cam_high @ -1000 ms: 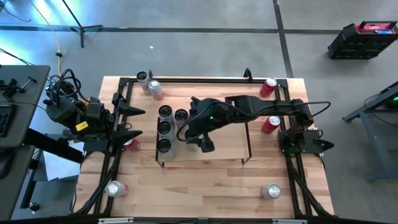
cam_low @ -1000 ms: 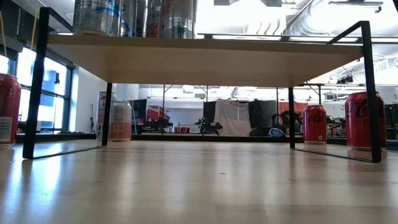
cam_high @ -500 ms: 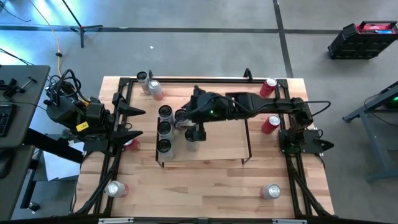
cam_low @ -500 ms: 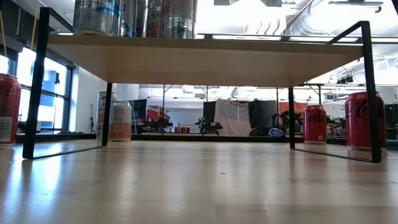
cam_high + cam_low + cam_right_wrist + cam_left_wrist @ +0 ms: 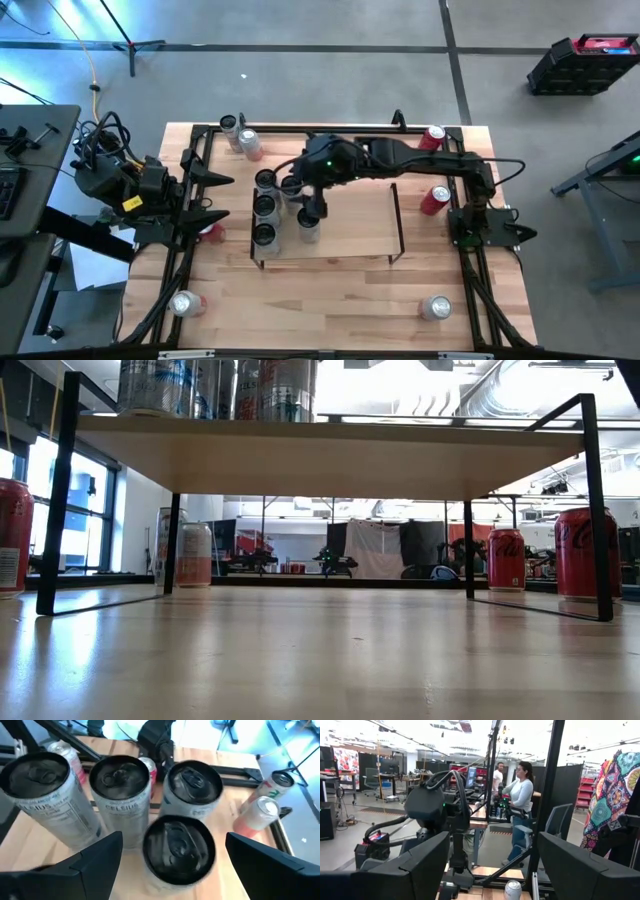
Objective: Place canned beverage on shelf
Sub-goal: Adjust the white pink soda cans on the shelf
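Wide wooden counter [image 5: 330, 300], and on it the shelf [image 5: 350, 235], a light board on black wire frames. The right arm reaches out over the shelf's left end, its pincer [image 5: 172, 852] spread wide above a silver can [image 5: 178, 850]; the fingers [image 5: 92, 860] stand clear on both sides, touching nothing. That can [image 5: 309, 226] stands upright on the shelf, just beside a row of three more cans [image 5: 264, 207]. The left arm waits at the counter's left edge, its pincer [image 5: 215, 197] open and empty. Red cans [image 5: 434, 200] stand on the counter to the shelf's right.
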